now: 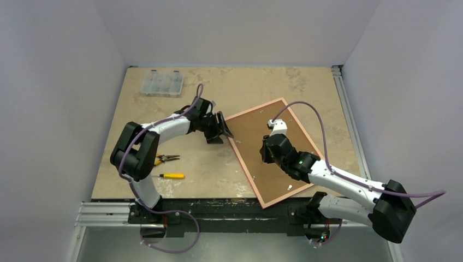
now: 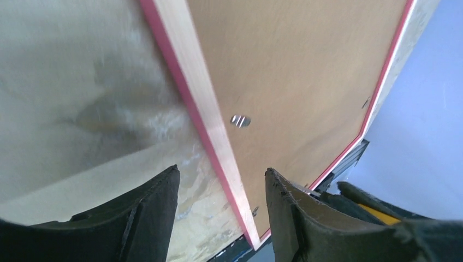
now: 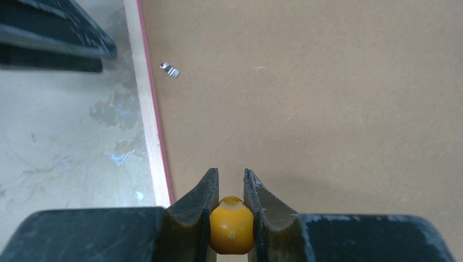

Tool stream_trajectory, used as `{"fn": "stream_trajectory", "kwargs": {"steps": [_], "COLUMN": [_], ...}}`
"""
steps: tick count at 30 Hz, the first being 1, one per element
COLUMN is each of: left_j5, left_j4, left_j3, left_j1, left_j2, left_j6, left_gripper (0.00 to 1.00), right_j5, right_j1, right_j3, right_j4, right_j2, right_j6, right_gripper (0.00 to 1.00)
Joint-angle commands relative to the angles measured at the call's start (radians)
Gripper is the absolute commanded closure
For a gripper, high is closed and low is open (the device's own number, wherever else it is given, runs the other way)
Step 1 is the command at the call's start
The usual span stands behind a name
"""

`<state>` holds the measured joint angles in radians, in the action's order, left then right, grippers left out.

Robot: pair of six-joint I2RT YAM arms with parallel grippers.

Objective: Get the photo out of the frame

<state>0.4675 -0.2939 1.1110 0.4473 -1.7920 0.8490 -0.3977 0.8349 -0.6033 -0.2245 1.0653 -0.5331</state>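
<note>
On the beige mottled desk [image 1: 245, 87], the thin pink rectangular frame [image 1: 244, 164] lies face down. The large rectangular photo [image 1: 256, 131] is seated inside it and shows only its plain brown board back. This orientation exposes the small metal retaining clips [image 3: 170, 70]. The left hand [image 2: 222, 172] is released, with its fingers straddling the frame's long edge, apparently to steady it. The right hand [image 3: 229, 174] is clenched on a rounded yellow handle [image 3: 231, 224] above the board, probably a tool for working the clips.

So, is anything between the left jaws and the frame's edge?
Nothing visible. The left jaws stand open right at the frame rail, low over the table. The photo lies back up inside it.
</note>
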Motion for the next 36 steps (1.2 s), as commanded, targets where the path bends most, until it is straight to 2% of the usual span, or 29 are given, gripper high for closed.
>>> {"fn": "stream_trajectory", "kwargs": {"steps": [1, 5, 9, 13, 16, 18, 22, 28, 33, 36], "left_j5": [-0.039, -0.090, -0.114, -0.185, -0.243, -0.266, -0.287, -0.189, -0.076, -0.055], "left_j4": [0.124, 0.212, 0.277, 0.247, 0.187, 0.144, 0.061, -0.054, -0.191, -0.201], "left_j3": [-0.142, -0.244, -0.255, -0.223, -0.206, -0.190, -0.122, 0.032, 0.192, 0.219], "left_j1": [0.086, 0.183, 0.248, 0.286, 0.299, 0.300, 0.292, 0.202, 0.119, 0.095], "left_j2": [0.079, 0.092, 0.059, 0.045, 0.038, 0.029, -0.006, -0.089, -0.167, -0.176], "left_j6": [0.203, 0.369, 0.444, 0.459, 0.481, 0.479, 0.398, 0.120, -0.108, -0.143], "left_gripper": [0.43, 0.43, 0.43, 0.43, 0.54, 0.64, 0.74, 1.00, 1.00, 1.00], "right_j5": [0.049, 0.060, 0.072, 0.069, 0.069, 0.063, 0.053, 0.066, 0.061, 0.054], "right_j1": [0.008, 0.016, 0.025, 0.036, 0.045, 0.047, 0.049, 0.053, 0.057, 0.058], "right_j3": [0.030, 0.061, 0.067, 0.051, 0.050, 0.047, 0.027, 0.004, -0.045, -0.080], "right_j4": [0.046, 0.052, 0.060, 0.039, 0.039, 0.036, 0.027, 0.059, 0.087, 0.113], "right_j2": [-0.061, -0.106, -0.121, -0.116, -0.124, -0.125, -0.109, -0.046, 0.037, 0.094], "right_j6": [-0.059, -0.106, -0.121, -0.127, -0.130, -0.127, -0.114, -0.097, -0.081, -0.074], "right_gripper": [1.00, 1.00, 1.00, 1.00, 1.00, 1.00, 1.00, 1.00, 1.00, 1.00]}}
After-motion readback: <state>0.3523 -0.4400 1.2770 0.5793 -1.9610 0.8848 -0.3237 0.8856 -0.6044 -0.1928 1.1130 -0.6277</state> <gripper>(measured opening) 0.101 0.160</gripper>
